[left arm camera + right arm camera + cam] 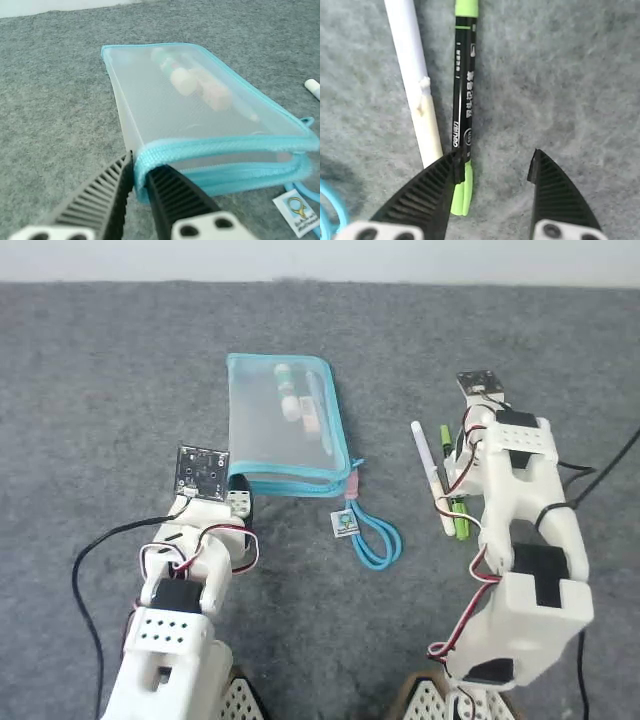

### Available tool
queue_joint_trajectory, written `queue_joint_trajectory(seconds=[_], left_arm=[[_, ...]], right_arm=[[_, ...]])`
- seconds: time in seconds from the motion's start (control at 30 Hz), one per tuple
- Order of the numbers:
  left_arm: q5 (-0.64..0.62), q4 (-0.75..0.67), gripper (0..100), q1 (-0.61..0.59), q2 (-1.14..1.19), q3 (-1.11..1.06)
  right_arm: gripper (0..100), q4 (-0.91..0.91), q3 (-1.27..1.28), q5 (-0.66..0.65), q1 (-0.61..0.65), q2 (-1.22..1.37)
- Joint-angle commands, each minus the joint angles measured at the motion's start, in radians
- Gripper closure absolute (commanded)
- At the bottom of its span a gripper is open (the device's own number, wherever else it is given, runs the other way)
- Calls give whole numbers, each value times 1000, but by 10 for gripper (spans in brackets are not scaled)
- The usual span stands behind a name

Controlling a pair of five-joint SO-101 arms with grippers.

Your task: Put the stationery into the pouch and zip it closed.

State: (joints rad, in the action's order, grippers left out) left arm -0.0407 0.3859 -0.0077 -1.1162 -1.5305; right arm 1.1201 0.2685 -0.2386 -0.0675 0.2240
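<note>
A translucent pouch [280, 425] with turquoise edging lies at the table's middle, with a few small items inside [197, 82]. My left gripper [139, 186] is shut on the pouch's zipper edge [165, 147] at its near left corner [243, 490]. A white pen [430, 478] and a green-capped black pen [455, 510] lie side by side to the right of the pouch. My right gripper [495, 167] stands open just above them, one finger over the green pen [462, 110] and beside the white pen [417, 90].
A turquoise cord loop [378, 538] with a small tag [345, 523] trails from the pouch's near right corner. Grey carpet [120, 390] covers the table, with room at the left and far side.
</note>
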Motion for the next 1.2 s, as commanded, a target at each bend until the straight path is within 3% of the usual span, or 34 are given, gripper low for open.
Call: queue_joint_trajectory(seconds=[0.0, 0.23, 0.73, 0.8, 0.93, 1.17], left_arm=[[6, -21, 989, 11, -23, 28], [6, -21, 989, 11, -23, 28], [6, -18, 989, 11, -23, 25], [6, -18, 989, 11, -23, 25], [6, -18, 989, 11, -23, 25], [6, -18, 989, 11, -23, 25]], right_arm=[[793, 4, -23, 14, 41, -81], [793, -41, 46, 12, 85, -79], [794, -51, 60, 9, 7, 7], [824, -51, 72, 11, 7, 7], [991, -51, 80, 11, 7, 5], [991, 16, 58, 5, -8, -45]])
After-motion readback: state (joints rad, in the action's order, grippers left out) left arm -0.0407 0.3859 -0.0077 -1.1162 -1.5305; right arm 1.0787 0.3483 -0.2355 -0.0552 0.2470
